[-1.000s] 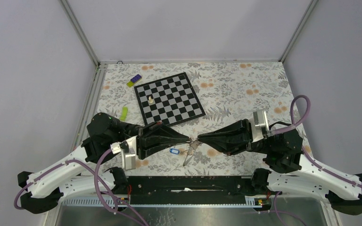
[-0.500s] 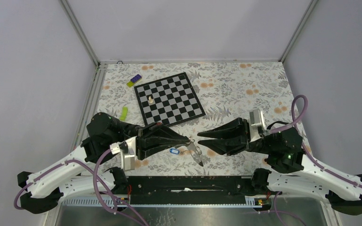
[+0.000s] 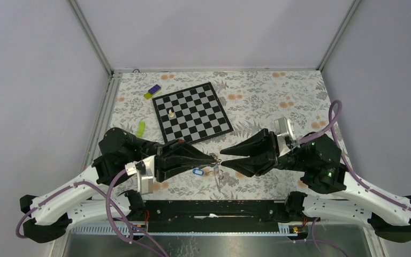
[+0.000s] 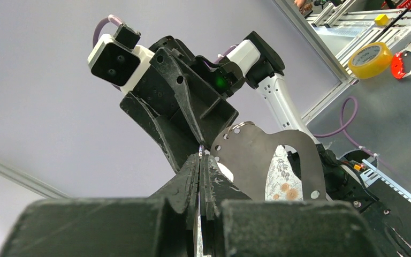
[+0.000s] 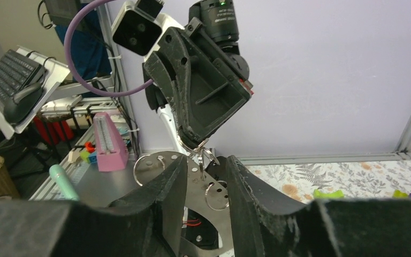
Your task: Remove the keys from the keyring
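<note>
Above the desk's (image 3: 278, 96) near edge, top view: my left jaws pinched shut on the keyring (image 3: 215, 157); keys (image 3: 218, 179) dangling below it, blue tag (image 3: 197, 172) beside. Right wrist and top views both show my right jaws parted, gripping nothing, flanking the keyring.

Bright, even light, soft shadows; wrist views blur in the foreground

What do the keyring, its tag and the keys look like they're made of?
Keyring: thin bright wire, probably steel, since it glints pale against the cloth. Tag: blue body with a white label and a dull look, likely plastic. Keys: thin, silvery, hanging blades, likely metal; they are too small here to judge the finish.
</note>
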Robot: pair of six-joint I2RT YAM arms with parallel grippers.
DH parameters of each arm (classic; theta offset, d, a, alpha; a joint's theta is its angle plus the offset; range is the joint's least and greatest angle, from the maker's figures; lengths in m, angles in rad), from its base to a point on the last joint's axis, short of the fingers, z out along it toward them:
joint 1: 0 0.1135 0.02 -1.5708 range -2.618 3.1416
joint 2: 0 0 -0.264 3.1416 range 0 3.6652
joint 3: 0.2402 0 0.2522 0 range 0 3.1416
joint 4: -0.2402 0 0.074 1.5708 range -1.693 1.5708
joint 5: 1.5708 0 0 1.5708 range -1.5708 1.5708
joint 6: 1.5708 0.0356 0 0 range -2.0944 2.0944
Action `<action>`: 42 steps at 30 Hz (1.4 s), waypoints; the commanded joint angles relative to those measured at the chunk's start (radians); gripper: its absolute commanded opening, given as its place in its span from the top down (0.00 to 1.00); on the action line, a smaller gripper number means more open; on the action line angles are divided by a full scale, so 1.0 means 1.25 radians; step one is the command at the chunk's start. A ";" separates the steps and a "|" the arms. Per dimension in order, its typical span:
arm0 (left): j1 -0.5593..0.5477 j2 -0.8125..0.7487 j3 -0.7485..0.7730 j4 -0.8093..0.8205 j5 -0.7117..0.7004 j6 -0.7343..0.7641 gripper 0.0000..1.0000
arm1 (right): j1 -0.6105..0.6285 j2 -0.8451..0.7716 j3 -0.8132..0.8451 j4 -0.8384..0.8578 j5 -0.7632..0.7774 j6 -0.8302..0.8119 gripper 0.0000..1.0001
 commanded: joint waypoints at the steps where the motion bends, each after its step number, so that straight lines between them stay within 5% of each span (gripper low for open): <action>1: 0.002 0.005 0.040 0.041 0.020 0.002 1.00 | -0.001 0.008 0.037 0.005 -0.040 0.013 0.59; 7: 0.001 0.011 0.041 0.041 0.023 0.001 1.00 | -0.001 0.014 0.044 0.004 -0.048 0.023 0.59; 14: 0.002 0.012 0.043 0.041 0.022 0.001 1.00 | -0.001 0.022 0.044 -0.026 -0.038 0.009 0.72; 42: 0.002 0.017 0.050 0.033 0.023 0.000 1.00 | -0.001 -0.008 0.024 -0.010 0.007 -0.018 0.74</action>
